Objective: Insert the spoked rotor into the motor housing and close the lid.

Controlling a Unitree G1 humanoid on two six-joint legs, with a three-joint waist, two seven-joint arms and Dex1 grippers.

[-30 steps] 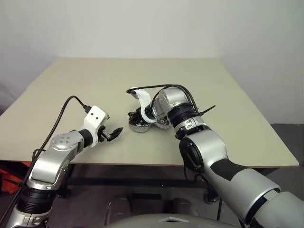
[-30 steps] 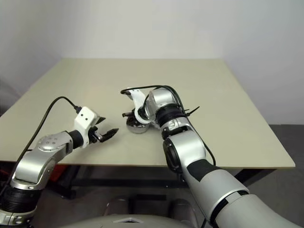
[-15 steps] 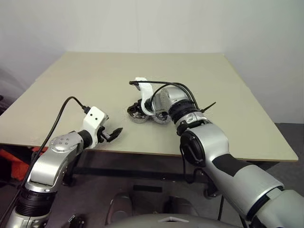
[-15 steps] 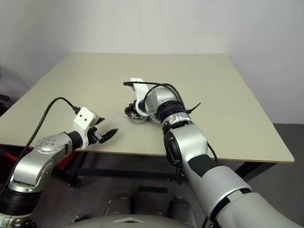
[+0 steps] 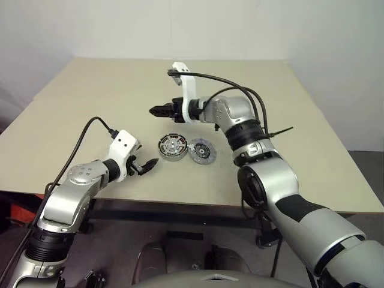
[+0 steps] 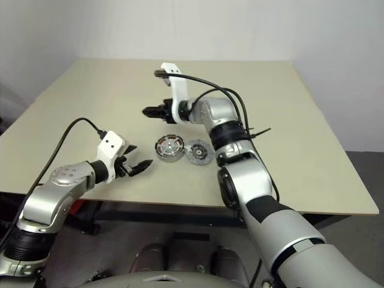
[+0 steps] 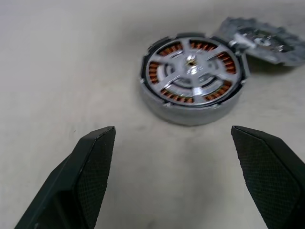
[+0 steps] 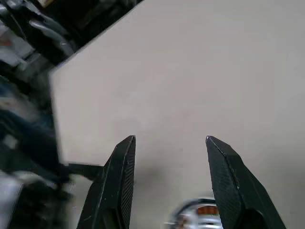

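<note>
**Rotor seated in housing, lid beside it**

Nearest, our left gripper (image 5: 149, 163) hovers low over the beige table (image 5: 90, 108), jaws wide and empty. Just beyond it sits the round silver motor housing (image 5: 170, 147) with the silver spoked rotor (image 7: 193, 64) inside its copper windings. The dark grey notched lid (image 5: 201, 152) leans against the housing's right side. Farther off, our right gripper (image 5: 157, 110) hangs raised, parted, holding nothing.

Beige table (image 5: 288, 114) w/ plain matte top. Two items lie on it near front-centre: motor housing (image 5: 171, 146), silver cup w/ copper windings, spoked rotor (image 7: 193, 62) seated inside it; lid (image 5: 201, 152), dark grey notched disc, lies just beside housing at its 3 o'clock, edges look to be touching.
</note>
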